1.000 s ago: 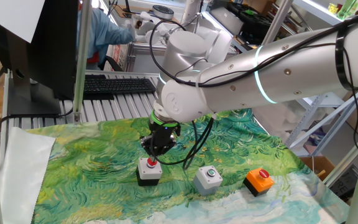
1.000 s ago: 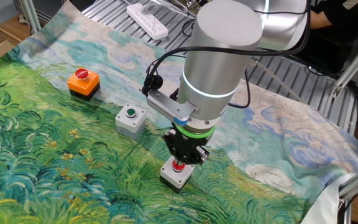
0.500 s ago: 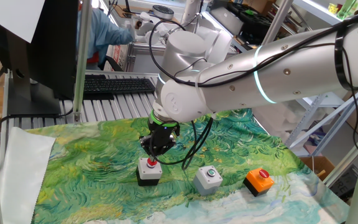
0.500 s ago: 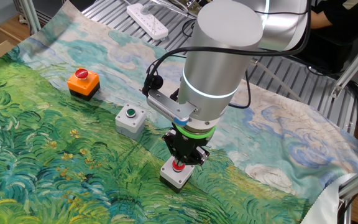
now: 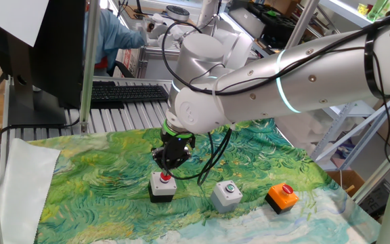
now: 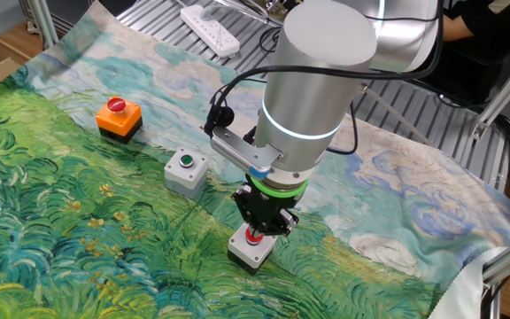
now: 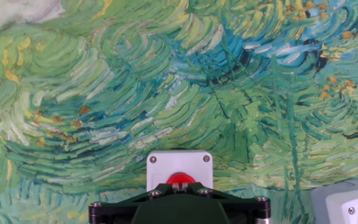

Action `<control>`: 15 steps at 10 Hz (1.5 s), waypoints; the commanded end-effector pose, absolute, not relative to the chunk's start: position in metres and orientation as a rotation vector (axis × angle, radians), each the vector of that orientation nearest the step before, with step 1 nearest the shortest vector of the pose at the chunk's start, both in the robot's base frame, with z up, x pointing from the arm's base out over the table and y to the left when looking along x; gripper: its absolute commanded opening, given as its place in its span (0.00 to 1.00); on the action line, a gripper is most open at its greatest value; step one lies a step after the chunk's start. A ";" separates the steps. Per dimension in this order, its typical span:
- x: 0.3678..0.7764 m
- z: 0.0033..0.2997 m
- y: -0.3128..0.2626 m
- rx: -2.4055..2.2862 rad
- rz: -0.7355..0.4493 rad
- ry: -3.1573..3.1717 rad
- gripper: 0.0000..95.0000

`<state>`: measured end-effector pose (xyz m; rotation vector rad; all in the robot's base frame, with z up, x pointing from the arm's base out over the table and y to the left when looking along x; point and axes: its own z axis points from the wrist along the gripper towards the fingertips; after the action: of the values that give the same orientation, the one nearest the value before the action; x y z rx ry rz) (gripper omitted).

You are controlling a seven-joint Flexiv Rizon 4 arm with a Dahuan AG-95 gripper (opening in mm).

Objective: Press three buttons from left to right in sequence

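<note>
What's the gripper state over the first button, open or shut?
Shut. The gripper points straight down onto the red button of the black-and-white box, and no gap shows between its fingertips in either fixed view.

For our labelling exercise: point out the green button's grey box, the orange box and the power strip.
grey box point(image 6: 186, 172), the other fixed view, its top face.
orange box point(image 6: 118, 119), the other fixed view, its side.
power strip point(image 6: 209, 28), the other fixed view, its middle.
</note>
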<state>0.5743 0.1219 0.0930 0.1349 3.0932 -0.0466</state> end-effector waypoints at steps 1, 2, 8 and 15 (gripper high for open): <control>0.576 0.072 0.124 0.124 -0.050 3.102 0.00; 0.576 0.072 0.124 0.120 -0.052 3.105 0.00; 0.575 0.074 0.124 0.154 -0.051 3.104 0.00; 0.575 0.074 0.124 0.158 -0.066 3.185 0.00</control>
<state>0.5776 0.1242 0.0932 0.1595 3.1880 -0.0670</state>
